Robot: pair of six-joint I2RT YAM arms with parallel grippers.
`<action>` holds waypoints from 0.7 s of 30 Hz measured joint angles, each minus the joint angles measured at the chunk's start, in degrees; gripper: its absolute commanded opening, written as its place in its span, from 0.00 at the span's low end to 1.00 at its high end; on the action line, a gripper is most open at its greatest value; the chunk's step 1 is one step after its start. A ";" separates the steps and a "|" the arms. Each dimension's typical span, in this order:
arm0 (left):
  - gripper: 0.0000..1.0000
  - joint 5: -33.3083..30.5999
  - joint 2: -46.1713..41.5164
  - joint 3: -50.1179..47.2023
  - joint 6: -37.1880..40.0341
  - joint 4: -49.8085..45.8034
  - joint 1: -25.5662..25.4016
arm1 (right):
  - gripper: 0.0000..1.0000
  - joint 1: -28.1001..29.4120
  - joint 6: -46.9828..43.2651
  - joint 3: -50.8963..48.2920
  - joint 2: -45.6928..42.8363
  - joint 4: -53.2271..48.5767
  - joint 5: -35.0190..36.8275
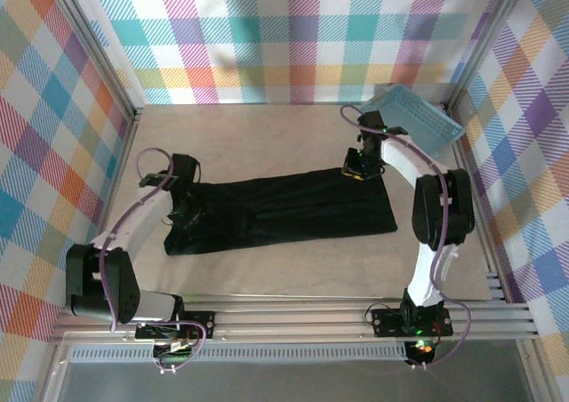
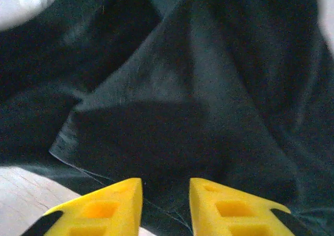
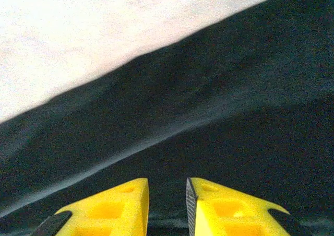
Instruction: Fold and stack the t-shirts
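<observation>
A black t-shirt (image 1: pixel 284 211) lies on the table as a long band folded lengthwise, its left end rumpled. My left gripper (image 1: pixel 184 208) is low over that rumpled left end. In the left wrist view its yellow fingers (image 2: pixel 117 204) stand apart, the gripper (image 2: pixel 166 186) open over a creased fold and hem of the t-shirt (image 2: pixel 209 90). My right gripper (image 1: pixel 356 168) is at the shirt's far right corner. In the right wrist view the gripper (image 3: pixel 168 186) is open just above smooth cloth of the t-shirt (image 3: pixel 219 116), near its far edge.
A light-blue perforated basket (image 1: pixel 418 117) leans in the far right corner, just behind the right arm. Bare beige table (image 1: pixel 258 135) lies beyond the shirt, with a narrower strip (image 1: pixel 293 273) in front of it. Checked walls enclose the table on three sides.
</observation>
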 measured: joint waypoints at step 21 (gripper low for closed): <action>0.24 3.69 51.56 54.36 -2.93 -5.90 -1.09 | 0.29 7.89 1.81 -14.29 -2.60 -10.95 1.68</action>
